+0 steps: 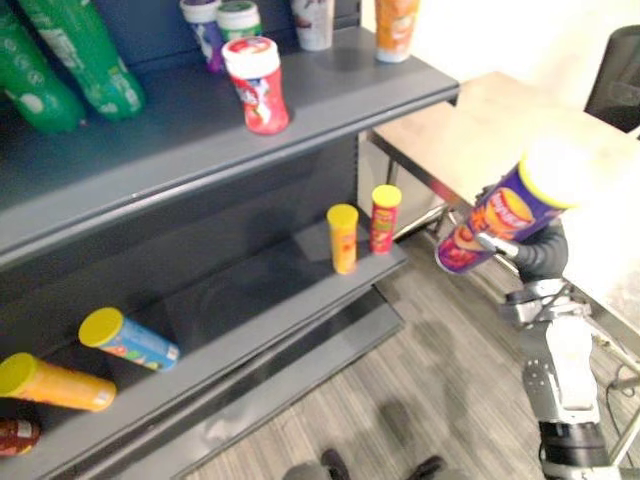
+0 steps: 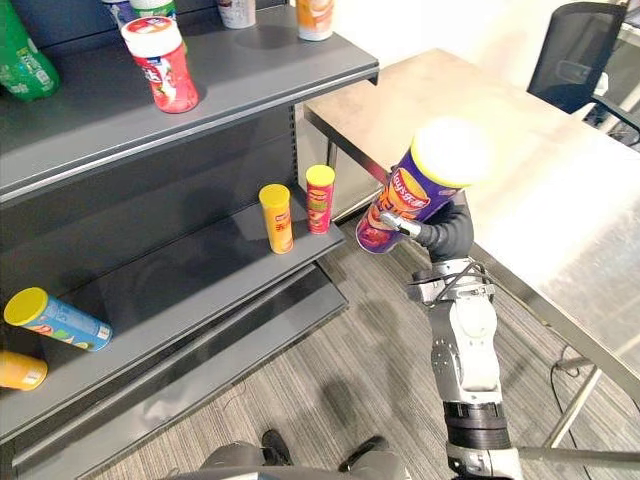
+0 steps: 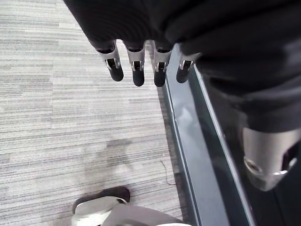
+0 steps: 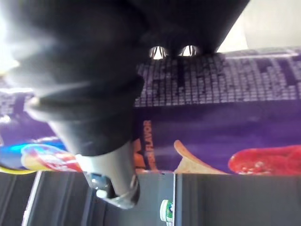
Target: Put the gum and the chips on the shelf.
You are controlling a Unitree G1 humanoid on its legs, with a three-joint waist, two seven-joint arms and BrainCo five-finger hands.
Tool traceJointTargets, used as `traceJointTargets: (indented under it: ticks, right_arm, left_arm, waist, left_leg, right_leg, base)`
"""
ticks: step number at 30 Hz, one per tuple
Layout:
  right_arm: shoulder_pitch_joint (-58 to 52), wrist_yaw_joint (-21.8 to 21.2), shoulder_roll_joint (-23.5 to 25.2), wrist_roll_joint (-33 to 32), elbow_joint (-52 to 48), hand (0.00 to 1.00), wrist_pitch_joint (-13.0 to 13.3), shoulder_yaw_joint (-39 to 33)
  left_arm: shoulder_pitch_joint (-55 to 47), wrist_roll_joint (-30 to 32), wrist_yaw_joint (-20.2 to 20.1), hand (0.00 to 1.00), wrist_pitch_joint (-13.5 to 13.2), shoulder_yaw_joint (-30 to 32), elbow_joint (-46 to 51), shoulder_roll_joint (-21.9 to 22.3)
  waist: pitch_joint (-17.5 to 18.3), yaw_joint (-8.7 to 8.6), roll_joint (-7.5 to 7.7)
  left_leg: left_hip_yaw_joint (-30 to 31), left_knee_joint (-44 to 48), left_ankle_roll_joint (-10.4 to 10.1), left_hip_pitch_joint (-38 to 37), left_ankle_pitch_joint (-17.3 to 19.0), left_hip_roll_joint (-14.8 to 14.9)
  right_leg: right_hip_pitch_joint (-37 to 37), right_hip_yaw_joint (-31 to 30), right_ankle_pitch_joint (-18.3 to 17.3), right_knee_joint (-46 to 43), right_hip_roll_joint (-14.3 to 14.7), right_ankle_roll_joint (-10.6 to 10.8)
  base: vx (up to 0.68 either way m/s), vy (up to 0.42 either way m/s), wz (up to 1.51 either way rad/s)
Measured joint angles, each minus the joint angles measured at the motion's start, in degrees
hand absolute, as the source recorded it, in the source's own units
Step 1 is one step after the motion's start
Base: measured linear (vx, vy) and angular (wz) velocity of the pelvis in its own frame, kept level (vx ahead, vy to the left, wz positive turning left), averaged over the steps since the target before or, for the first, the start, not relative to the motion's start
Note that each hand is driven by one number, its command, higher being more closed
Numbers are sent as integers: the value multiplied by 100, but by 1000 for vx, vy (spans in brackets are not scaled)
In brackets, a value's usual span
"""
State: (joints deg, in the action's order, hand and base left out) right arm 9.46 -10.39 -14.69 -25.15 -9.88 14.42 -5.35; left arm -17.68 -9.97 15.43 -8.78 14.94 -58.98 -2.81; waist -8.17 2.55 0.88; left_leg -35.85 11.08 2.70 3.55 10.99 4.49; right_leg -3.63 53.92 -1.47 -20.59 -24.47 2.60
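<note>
out in the air between the shelf [image 2: 200, 290] and the brushed steel table [image 2: 560, 200], the chips can [image 2: 415, 190], a glossy purple cylinder with a yellow lid, tilts lid-up in the right hand [image 2: 441, 236], whose fingers wrap round its lower part. on the smooth grey lower board nearby stand a slim yellow tube [image 2: 276, 217] and a red tube [image 2: 319, 198]. a red gum tub [image 2: 162, 66] with a white cap sits on the board above. the left hand [image 3: 138, 66] hangs slack, fingers straight, over striped grey carpet [image 3: 70, 117].
</note>
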Motion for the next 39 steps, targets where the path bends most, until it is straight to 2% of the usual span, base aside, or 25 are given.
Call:
traceJointTargets:
  ticks: [5, 10, 13, 20, 23, 25, 27, 28, 29, 30, 31, 32, 33, 35, 37, 39]
  right_arm:
    - [107, -3, -1, 46, 56, 100, -17, 259]
    - [154, -78, 0, 48, 67, 100, -128, 395]
    - [155, -136, 0, 50, 72, 100, -148, 431]
    - [162, -397, -1, 51, 75, 100, -178, 805]
    - [179, -471, 6, 52, 74, 100, -178, 986]
    - [185, -525, 9, 54, 75, 100, -178, 1090]
    - [183, -557, 28, 64, 75, 100, -177, 1223]
    - [185, -593, 25, 64, 75, 100, -160, 1318]
    - [146, -600, 57, 64, 75, 100, -130, 1419]
    - [92, -560, 82, 68, 67, 100, -100, 1492]
    - [-82, -435, 137, 150, 33, 100, -15, 1540]
    - [-116, -402, 145, 173, 17, 100, 4, 1549]
    - [-232, -298, 167, 246, -44, 100, 66, 1614]
    - [-288, -275, 169, 268, -60, 100, 133, 1756]
    - [-321, -280, 177, 263, -61, 100, 230, 1773]
    - [-258, -275, 184, 253, -69, 100, 270, 1761]
  left_arm:
    - [-9, 6, -3, 0, 7, 3, 7, 10]
    - [-12, 2, -4, 0, 4, 2, 9, 39]
    - [-12, 3, -12, 0, 0, -4, 41, 40]
    - [-34, -45, -70, 0, -72, -5, 96, 17]
    - [-44, -86, -48, 0, -77, -12, 207, 9]
    - [-45, -112, 17, 0, -73, -52, 262, 3]
    - [-45, -113, 73, 0, -59, -52, 281, 4]
    - [-44, -112, 90, 0, -45, -85, 334, 10]
    - [-47, -110, 132, 0, 16, -171, 431, -13]
    - [-30, -108, 157, 0, 40, -253, 433, -109]
    - [52, -100, 176, 0, 60, -400, 411, -246]
    - [60, -99, 180, 0, 60, -406, 407, -256]
    - [59, -94, 182, 0, 60, -430, 390, -271]
    - [50, -94, 181, 0, 67, -501, 219, -283]
    - [40, -100, 176, 0, 61, -571, 184, -317]
    - [45, -101, 179, 0, 56, -565, 176, -410]
  waist:
    - [2, 113, 8]
    - [2, 119, 17]
    - [-5, 88, 55]
    - [-50, 151, 160]
    - [-80, 262, 218]
    - [-98, 259, 233]
    - [-110, 267, 231]
    - [-164, 266, 167]
    - [-204, 244, 107]
    - [-202, 205, 134]
    - [-202, 158, 156]
    - [-203, 152, 163]
    - [-218, 156, 211]
    - [-217, 201, 219]
    - [-203, 231, 133]
    - [-228, 250, 154]
  left_leg:
    - [61, -110, -2, -171, -28, -68]
    - [101, -196, -4, -200, -29, -138]
    - [200, -209, -3, -197, -29, -194]
    - [355, -179, 0, -168, -25, -313]
    - [408, 118, 88, -56, 67, -299]
    - [550, 420, 178, 54, 206, -275]
    - [734, 578, 261, 64, 317, -255]
    - [964, 648, 294, 28, 390, -217]
    - [1257, 759, 305, 84, 458, -185]
    - [1510, 830, 298, 141, 476, -182]
    - [1921, 903, 294, 230, 476, -282]
    - [1988, 918, 295, 241, 476, -314]
    - [2143, 928, 316, 246, 455, -496]
    - [2279, 968, 380, 249, 420, -736]
    - [2419, 1047, 394, 374, 411, -808]
    - [2532, 1109, 462, 545, 366, -866]
  right_leg:
    - [22, -111, -32, -358, -175, -45]
    - [7, -126, -41, -498, -288, -59]
    - [8, -123, -69, -668, -406, -100]
    - [-2, -101, -74, -1000, -672, -106]
    - [44, -82, -70, -1078, -770, -104]
    - [120, -114, -20, -1220, -844, -39]
    - [76, -481, 242, -1540, -934, -169]
    - [-105, -1136, 549, -1783, -841, -561]
    - [-385, -2195, 533, -1961, -472, -666]
    - [-487, -2966, 244, -1937, -22, -444]
    - [-518, -3718, -193, -1796, 524, -105]
    - [-519, -3787, -247, -1755, 583, -67]
    - [-541, -4014, -355, -1560, 690, 61]
    - [-626, -4349, -426, -1221, 750, 164]
    - [-552, -4652, -474, -949, 840, 263]
    - [-369, -4712, -573, -407, 896, 417]
  base:
    - [74, 3, 10]
    - [11, -5, 3]
    - [16, -20, 16]
    - [28, -22, 13]
    - [29, -5, 16]
    - [11, 30, 44]
    - [-10, 74, 53]
    - [-35, 91, 74]
    - [-25, 84, 102]
    - [-7, 38, 153]
    - [7, 9, 136]
    - [18, 13, 148]
    - [23, 17, 88]
    - [35, 57, 82]
    - [27, 56, 49]
    - [6, -17, 18]
